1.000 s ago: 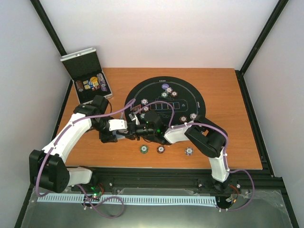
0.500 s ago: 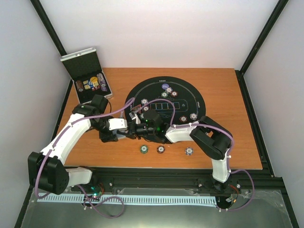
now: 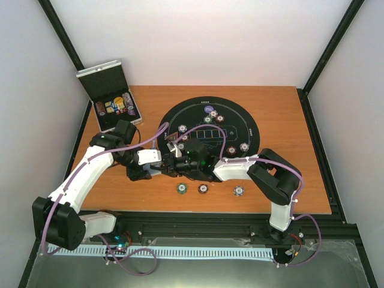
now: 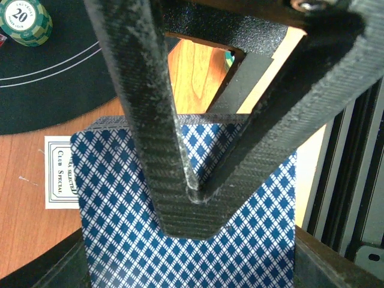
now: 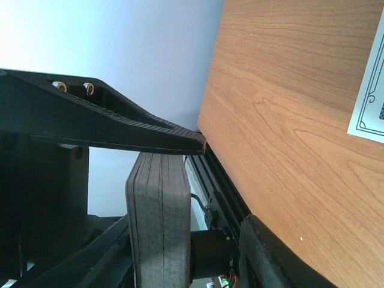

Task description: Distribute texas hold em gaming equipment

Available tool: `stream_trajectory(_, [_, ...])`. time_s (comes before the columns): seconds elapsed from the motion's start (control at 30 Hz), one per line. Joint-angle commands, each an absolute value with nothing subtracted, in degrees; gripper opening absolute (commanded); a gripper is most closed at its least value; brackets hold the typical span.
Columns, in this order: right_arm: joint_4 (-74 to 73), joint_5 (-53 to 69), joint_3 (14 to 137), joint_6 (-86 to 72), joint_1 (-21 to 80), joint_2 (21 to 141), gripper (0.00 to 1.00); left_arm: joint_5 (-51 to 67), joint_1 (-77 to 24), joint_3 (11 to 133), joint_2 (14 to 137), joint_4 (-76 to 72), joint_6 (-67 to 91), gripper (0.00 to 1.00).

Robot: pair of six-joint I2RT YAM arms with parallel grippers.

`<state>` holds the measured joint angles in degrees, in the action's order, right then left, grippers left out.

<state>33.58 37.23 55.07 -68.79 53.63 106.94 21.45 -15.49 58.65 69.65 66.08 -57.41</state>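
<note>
Left gripper clamps the deck by its side edges, above the worktop left of centre, toward the front edge. Right gripper faces it with jaws apart, one finger over the top card. Three chips lie along the front edge.

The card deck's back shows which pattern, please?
Blue-and-white diamond lattice on the card deck, clearest from the left wrist.

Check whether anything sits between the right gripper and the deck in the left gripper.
Nothing visible does. The right gripper appears to have its tips on the back of the deck, which the left gripper holds at the near-left edge of the black mat.
</note>
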Motion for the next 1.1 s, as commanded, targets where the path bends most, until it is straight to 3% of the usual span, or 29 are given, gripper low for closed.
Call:
stream_trajectory(0.0, [20.6, 35.6, 54.4, -65.0, 52.8, 107.2, 0.46, 24.2, -15.6, 60.6, 66.9, 66.1, -57.6, 0.01])
stream_trajectory(0.37, [23.7, 39.6, 58.4, -66.4, 53.1, 107.7, 0.61, 21.3, -15.6, 57.3, 66.9, 64.7, -58.9, 0.01])
stream_trajectory(1.07, [27.1, 42.1, 64.0, -68.5, 55.3, 113.1, 0.60, 19.5, -15.6, 57.1, 67.9, 64.9, -59.3, 0.01])
